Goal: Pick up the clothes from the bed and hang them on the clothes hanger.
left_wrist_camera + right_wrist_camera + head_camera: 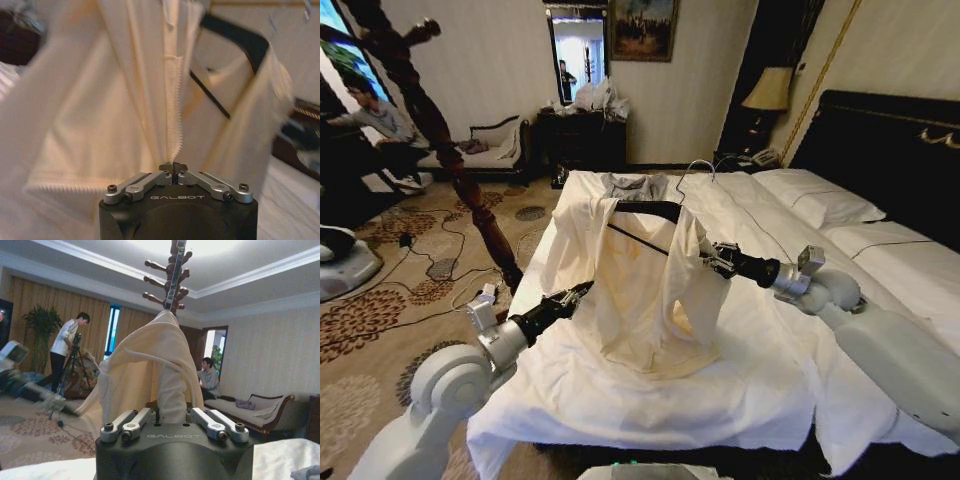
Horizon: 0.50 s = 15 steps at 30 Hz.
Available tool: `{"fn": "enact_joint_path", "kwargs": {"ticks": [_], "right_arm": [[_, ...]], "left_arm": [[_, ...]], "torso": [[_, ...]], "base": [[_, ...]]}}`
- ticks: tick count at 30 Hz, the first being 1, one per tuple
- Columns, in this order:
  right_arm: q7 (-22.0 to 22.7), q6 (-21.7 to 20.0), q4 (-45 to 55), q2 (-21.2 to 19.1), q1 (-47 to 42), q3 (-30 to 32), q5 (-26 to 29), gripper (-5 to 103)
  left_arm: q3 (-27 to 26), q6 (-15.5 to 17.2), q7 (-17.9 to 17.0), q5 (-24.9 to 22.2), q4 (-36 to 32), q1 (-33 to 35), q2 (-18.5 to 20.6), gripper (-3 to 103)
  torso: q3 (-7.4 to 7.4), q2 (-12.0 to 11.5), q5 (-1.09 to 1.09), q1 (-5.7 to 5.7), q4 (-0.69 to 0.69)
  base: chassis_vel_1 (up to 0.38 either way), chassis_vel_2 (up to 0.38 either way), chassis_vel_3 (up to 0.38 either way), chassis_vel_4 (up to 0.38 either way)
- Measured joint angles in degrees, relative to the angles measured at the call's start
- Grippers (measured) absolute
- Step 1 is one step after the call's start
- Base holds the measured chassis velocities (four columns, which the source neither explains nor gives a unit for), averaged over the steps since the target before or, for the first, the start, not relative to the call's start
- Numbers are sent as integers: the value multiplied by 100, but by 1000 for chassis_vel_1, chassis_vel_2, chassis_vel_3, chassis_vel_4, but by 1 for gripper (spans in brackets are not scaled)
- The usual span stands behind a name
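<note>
The clothes point(630, 280), a pale cream-yellow shirt, hang draped over the black clothes hanger point(650, 209) above the bed point(620, 400). The hanger's silver hook point(696, 166) points toward the headboard. My right gripper point(710, 259) is shut on the shirt's shoulder at the hanger's end; in the right wrist view the fabric point(165, 365) rises from between its fingers point(172, 416). At the shirt's other side, my left gripper point(584, 290) is shut, and the zipper edge point(175, 100) runs down into its fingertips point(173, 168). The hanger point(240, 37) shows through the open front.
A tall dark wooden coat stand point(455, 160) rises left of the bed. A grey garment point(632, 185) lies on the sheet behind the shirt. White pillows point(820, 200) and a black headboard point(890, 140) are on the right. Cables lie on the carpet point(380, 300) at left.
</note>
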Motion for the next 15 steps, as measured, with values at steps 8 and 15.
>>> {"fn": "enact_joint_path", "kwargs": {"ticks": [8, 15], "right_arm": [[216, 55, -74, 182, 326, -34, 570, 19], [177, 100, 24, 200, 279, -24, 1065, 19]], "left_arm": [[108, 124, -13, -30, -379, 376, 78, 4], [67, 73, -82, 113, -211, 381, -26, 0]], "torso": [[0, 0, 0, 0, 1], [0, 0, -1, 0, 0]], "base": [[0, 0, 0, 0], [0, 0, 0, 0]]}}
